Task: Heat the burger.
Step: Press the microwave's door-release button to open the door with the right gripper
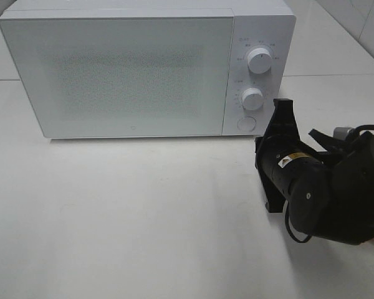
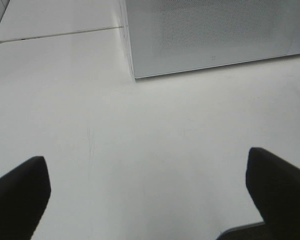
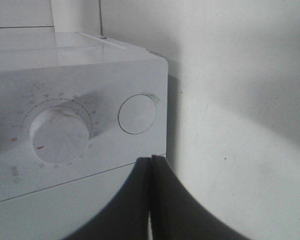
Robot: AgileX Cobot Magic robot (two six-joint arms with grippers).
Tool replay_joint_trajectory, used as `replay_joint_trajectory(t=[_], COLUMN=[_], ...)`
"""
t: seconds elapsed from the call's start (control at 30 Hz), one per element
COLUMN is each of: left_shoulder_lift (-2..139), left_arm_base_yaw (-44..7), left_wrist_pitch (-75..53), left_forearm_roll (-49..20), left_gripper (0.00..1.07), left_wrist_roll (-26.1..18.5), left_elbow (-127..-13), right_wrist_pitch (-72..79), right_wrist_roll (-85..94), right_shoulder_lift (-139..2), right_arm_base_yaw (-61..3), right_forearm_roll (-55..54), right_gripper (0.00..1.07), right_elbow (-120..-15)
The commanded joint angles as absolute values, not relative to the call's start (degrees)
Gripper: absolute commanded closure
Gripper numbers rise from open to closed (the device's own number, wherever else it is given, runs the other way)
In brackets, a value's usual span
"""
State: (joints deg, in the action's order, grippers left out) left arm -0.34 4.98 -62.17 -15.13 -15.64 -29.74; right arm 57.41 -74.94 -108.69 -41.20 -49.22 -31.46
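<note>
The burger is out of view in all three views. A white microwave (image 1: 118,68) stands at the back of the table with its door (image 1: 112,75) closed. My right gripper (image 1: 282,106) is shut with nothing in it, its tips just in front of the control panel by the round button (image 1: 246,123). The right wrist view shows the shut fingertips (image 3: 152,159) close to that button (image 3: 137,114), beside the lower dial (image 3: 60,132). My left gripper (image 2: 146,165) is open over bare table, well in front of the microwave (image 2: 215,35), and does not show in the exterior high view.
Two dials (image 1: 260,60) (image 1: 252,98) sit on the panel above the button. The white table (image 1: 143,218) stretches out in front of the microwave. A seam between table sections (image 2: 60,32) runs to the microwave's left.
</note>
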Motion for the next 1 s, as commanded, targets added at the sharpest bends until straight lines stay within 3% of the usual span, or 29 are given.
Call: replay_joint_trajectory(t=[0.03,1.0], left_shoulder_lift=[-0.4,-0.4], left_arm_base_yaw=[4.9,4.9], left_wrist_pitch=[-61.8,-61.8], left_forearm_roll=[-15.1,-15.1], left_gripper=[0.07,0.07], left_wrist_roll=[-15.8,-15.8], left_elbow=[-29.7,-29.7], right_wrist_pitch=[55.7,52.8], right_wrist_roll=[-74.1,-73.3], right_shoulder_lift=[-109.7,-118.0], right_arm_base_yaw=[-40.1,-34.3], right_forearm_roll=[-48.4,-43.9], right_gripper=[1.07,1.07], right_elbow=[-33.9,-44.4])
